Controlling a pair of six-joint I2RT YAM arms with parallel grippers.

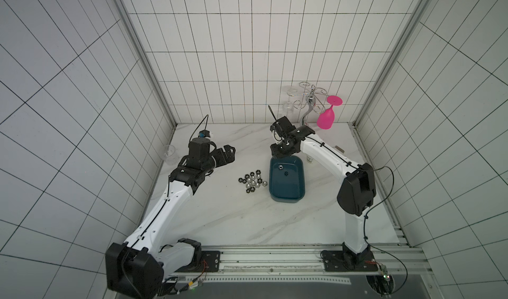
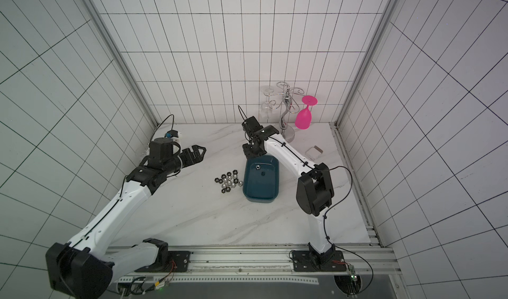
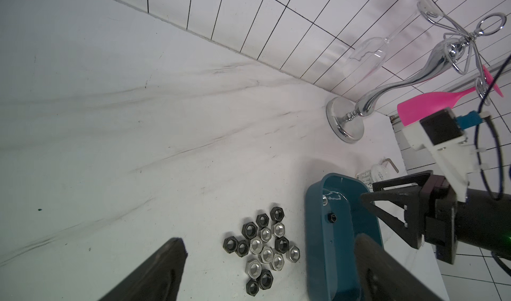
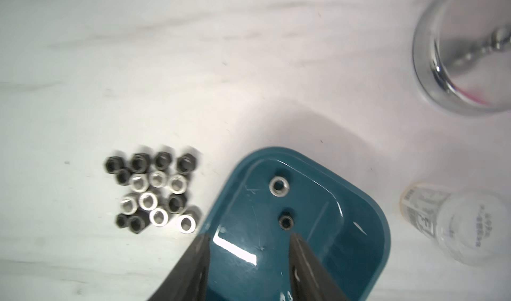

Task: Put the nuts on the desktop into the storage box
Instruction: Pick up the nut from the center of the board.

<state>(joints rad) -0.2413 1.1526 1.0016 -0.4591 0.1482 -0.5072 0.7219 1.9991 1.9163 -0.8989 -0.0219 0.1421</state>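
In both top views the storage box [image 1: 287,189] sat a little right of centre on the white marble bench [image 1: 220,223], its long side running up and down the frame. The loose nuts [image 1: 252,181] lay in a tight cluster just left of the box, black and silver ones mixed, close to its rim. The nearest one did not touch the rim. Two more were already inside the box, at its upper end. These were a silver nut [image 4: 278,186] and a black nut [image 4: 286,221], near each other but apart, both lying flat on the box floor.

The right fingers [image 4: 199,266] hung over the upper end of the box, pointing down. The right wrist view showed them parted by a clear gap, with the teal floor visible between them and nothing in their hold. The left fingers [image 3: 154,274] hovered above the bench left of centre in the top views, well apart from the nuts. The left wrist view showed them spread wide and empty.

At the upper right of the bench, against the tiled wall, stood a chrome glass rack [image 1: 310,105]. A pink glass [image 1: 326,117] and a clear glass [image 1: 288,103] hung from it upside down. A small clear jar [image 4: 456,225] sat just right of the box's upper end, and a small white box [image 2: 314,152] lay further right. A clear cup [image 1: 169,154] stood at the bench's left edge.
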